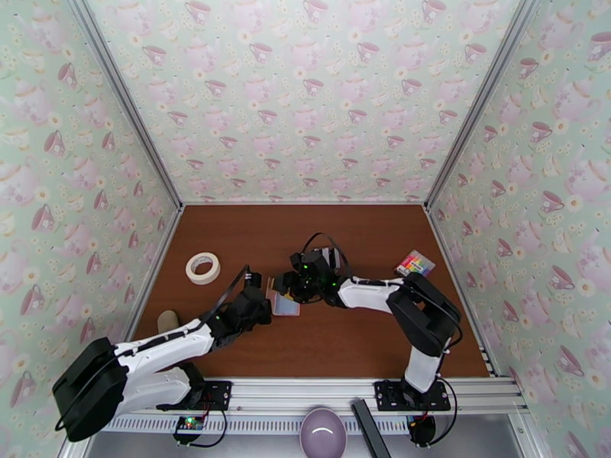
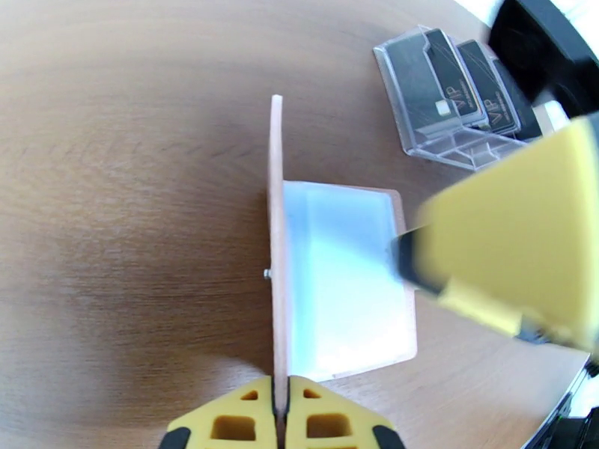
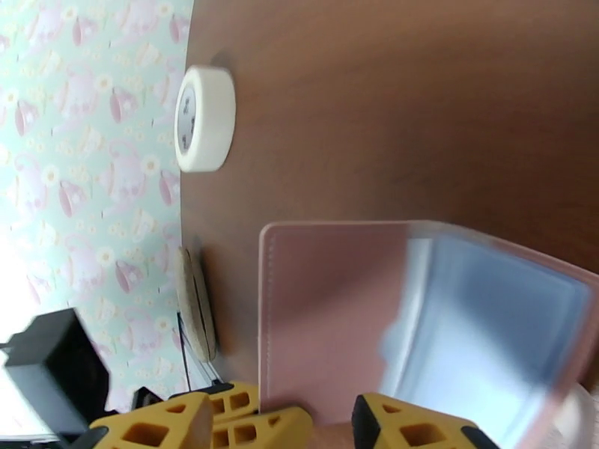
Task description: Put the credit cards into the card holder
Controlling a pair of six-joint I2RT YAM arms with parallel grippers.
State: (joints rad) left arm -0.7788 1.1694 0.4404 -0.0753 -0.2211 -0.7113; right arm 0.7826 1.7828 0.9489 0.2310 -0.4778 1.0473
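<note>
The pink card holder (image 2: 341, 293) lies open at the table's middle. One cover stands upright and the other lies flat, with pale blue pockets facing up. My left gripper (image 2: 281, 417) is shut on the near edge of the upright cover (image 3: 322, 308). My right gripper (image 1: 296, 290) hovers over the pocket side with its jaws apart. One of its yellow fingers (image 2: 509, 233) touches the pocket's edge, and I see nothing between its fingertips (image 3: 408, 428). Black credit cards (image 2: 449, 87) stand in a small clear rack just beyond the wallet.
A roll of white tape (image 1: 202, 267) lies at the left and a beige disc (image 1: 167, 320) sits near the left wall. A multicoloured striped pad (image 1: 415, 262) lies at the right, and a purple bowl (image 1: 322, 431) is below the front rail.
</note>
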